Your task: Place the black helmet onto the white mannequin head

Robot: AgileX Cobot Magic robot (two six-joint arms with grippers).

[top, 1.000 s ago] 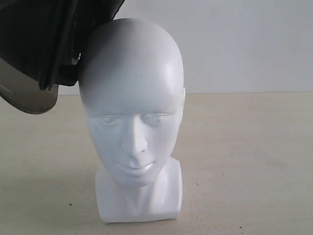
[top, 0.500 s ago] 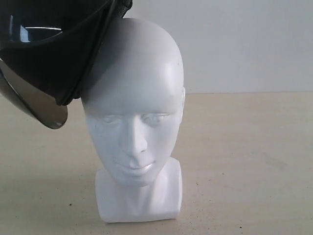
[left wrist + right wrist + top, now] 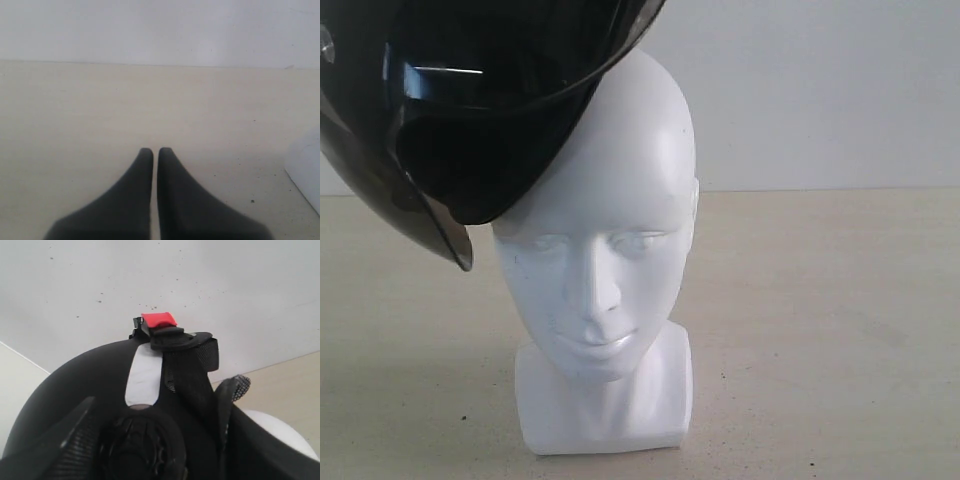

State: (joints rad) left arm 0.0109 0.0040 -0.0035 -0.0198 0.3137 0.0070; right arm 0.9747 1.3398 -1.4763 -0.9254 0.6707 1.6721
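Helmet (image 3: pixel 470 130) has tipped lower over the mannequin head (image 3: pixel 605 260) than before.

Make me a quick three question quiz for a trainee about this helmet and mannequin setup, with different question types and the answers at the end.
1. True or false: the black helmet sits level and covers the whole face of the white mannequin head.
2. Multiple choice: the left gripper is A) open around the helmet, B) shut and holding nothing, C) clamped on the mannequin's base.
3. Fill in the blank: in the right wrist view, the buckle clip on the helmet is coloured ____.

Key: 1 false: it is tilted over one side of the crown and the face is uncovered. 2 B. 3 red.
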